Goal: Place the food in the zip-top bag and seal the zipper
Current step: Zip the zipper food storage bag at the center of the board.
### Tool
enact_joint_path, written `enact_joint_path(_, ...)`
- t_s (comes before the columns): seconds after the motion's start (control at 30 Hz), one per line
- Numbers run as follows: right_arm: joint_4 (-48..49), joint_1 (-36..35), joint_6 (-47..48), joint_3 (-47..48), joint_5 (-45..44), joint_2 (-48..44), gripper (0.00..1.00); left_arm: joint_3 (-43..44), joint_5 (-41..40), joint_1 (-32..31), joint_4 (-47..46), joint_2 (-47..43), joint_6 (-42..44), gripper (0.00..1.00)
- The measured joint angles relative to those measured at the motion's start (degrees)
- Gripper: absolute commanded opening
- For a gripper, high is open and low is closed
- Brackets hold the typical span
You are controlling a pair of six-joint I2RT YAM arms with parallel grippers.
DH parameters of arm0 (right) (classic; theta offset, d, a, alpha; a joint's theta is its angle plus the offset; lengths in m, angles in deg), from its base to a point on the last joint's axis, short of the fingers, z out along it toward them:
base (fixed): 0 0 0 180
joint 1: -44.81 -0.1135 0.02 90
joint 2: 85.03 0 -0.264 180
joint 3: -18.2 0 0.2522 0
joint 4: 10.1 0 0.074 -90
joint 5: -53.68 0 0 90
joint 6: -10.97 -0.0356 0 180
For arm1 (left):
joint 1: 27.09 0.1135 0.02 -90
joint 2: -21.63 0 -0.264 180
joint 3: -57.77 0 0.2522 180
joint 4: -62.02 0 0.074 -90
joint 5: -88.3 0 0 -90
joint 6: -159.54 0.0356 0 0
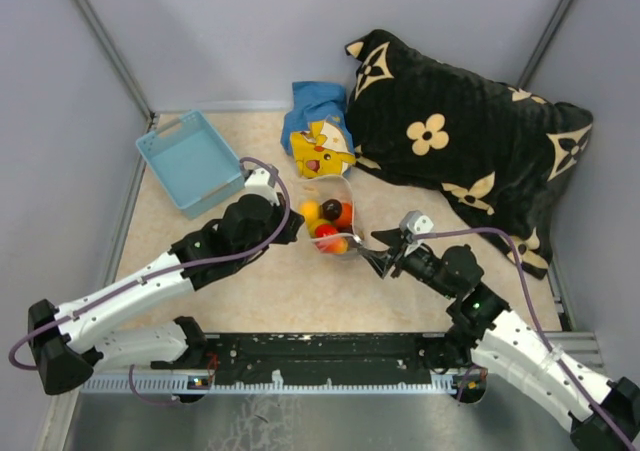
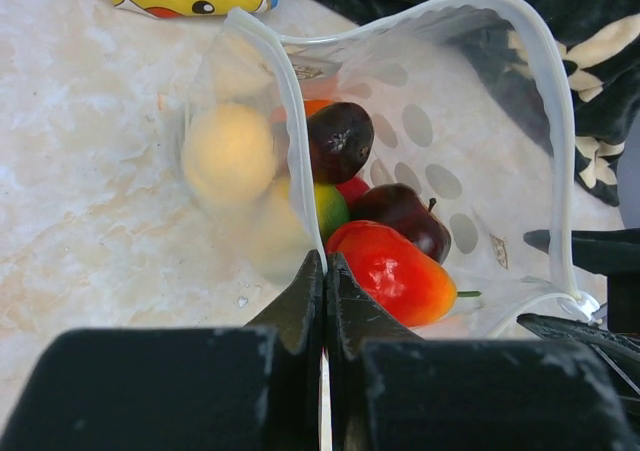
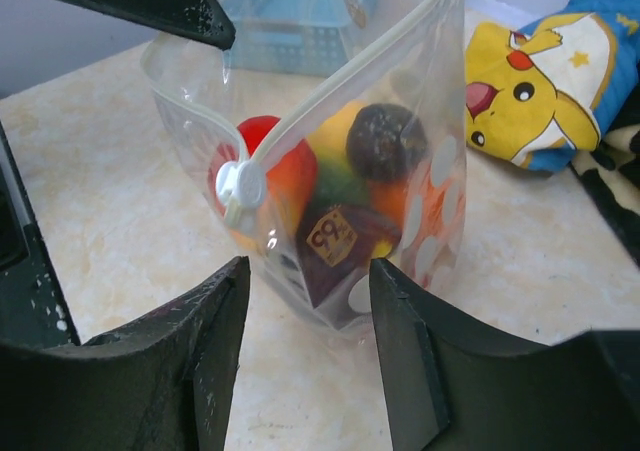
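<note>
**Desk:** Nearest the arm bases, how do the jaws stand?

**Photographer:** The left gripper (image 2: pixel 325 261) is pinched together on the zipper (image 3: pixel 350 83) at the left side of the mouth. The right gripper (image 3: pixel 310 276) has its jaws apart, holding nothing.

**Desk:** What does the next move turn on?

**Photographer:** The white slider (image 3: pixel 240 183) sits just beyond the right jaws, slightly left of their gap. The strip runs from it toward the far side, and the right arm is nearer. The zip-top bag (image 1: pixel 336 183) stands mid-table, mouth gaping, with the food (image 2: pixel 395 271) inside.

**Desk:** Anything unclear?

**Photographer:** Plastic blurs the fruit count, and the zipper's far end is cut off in the right wrist view. Beyond lie a yellow plush (image 1: pixel 322 151) and a blue basket (image 1: pixel 190 161).
</note>
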Motion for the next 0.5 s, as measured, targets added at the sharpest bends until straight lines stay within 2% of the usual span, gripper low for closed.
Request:
enact_joint_path(0.2,12.7,0.0,1.1,-2.8,1.5,5.7,0.44,0.0,0.0,0.0,0.0,-0.3,0.0,0.0)
enact_joint_path(0.33,18.2,0.0,2.5,-2.9,2.5,9.3,0.35,0.0,0.1,0.0,0.0,-0.3,0.0,0.0)
enact_joint_path(0.4,20.2,0.0,3.2,-3.4,2.5,9.8,0.25,0.0,0.1,0.0,0.0,-0.3,0.1,0.0)
enact_joint_path(0.5,21.9,0.0,4.7,-3.5,2.3,9.9,0.02,0.0,0.1,0.0,0.0,-0.4,0.3,0.02)
